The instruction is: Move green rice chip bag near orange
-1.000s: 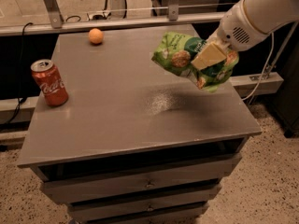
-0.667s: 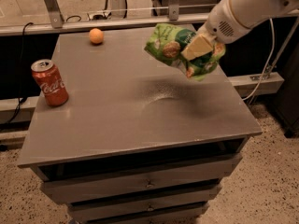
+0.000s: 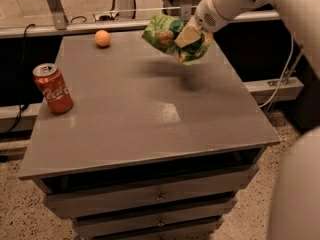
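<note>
Hanging over the far right part of the grey table [image 3: 150,114], the gripper [image 3: 186,36] was clamped on the green rice chip bag [image 3: 162,31], which was held clear of the surface, its long axis running roughly left to right. The orange [image 3: 102,38] lay to the bag's left by the far edge, well apart from it. The carry, by my judgement, called for a move leftward and toward the far edge.

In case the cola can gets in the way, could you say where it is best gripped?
I'd grip the red can around its mid-body, coming level from the middle of the table: it stands upright near the left edge, round sides bare. The claw is above the back, shut on the green rice chip bag.
</note>
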You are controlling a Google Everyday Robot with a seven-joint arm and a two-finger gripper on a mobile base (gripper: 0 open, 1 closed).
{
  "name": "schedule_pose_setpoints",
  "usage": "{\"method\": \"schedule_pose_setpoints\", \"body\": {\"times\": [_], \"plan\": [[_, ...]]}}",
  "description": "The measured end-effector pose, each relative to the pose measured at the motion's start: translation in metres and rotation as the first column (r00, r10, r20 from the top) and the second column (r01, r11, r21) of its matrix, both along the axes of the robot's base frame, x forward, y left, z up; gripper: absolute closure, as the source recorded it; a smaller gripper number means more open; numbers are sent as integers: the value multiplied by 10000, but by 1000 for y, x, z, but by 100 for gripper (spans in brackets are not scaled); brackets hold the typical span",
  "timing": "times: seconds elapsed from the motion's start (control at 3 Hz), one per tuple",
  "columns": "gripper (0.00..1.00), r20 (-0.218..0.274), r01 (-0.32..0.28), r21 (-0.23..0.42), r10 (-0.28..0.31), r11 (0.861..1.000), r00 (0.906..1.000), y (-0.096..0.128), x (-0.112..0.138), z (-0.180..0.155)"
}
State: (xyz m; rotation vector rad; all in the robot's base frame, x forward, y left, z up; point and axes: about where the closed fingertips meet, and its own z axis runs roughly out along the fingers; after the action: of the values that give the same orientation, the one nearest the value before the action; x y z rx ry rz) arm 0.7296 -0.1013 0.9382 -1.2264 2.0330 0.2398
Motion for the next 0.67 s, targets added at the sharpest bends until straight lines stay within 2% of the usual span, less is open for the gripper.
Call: {"method": "schedule_pose_setpoints", "body": {"times": [0.33, 0.67], "plan": [[100, 87, 51, 122, -52, 9999, 9999, 15, 46, -8], [100, 225, -168, 74, 166, 9998, 9996, 45, 79, -9]]}}
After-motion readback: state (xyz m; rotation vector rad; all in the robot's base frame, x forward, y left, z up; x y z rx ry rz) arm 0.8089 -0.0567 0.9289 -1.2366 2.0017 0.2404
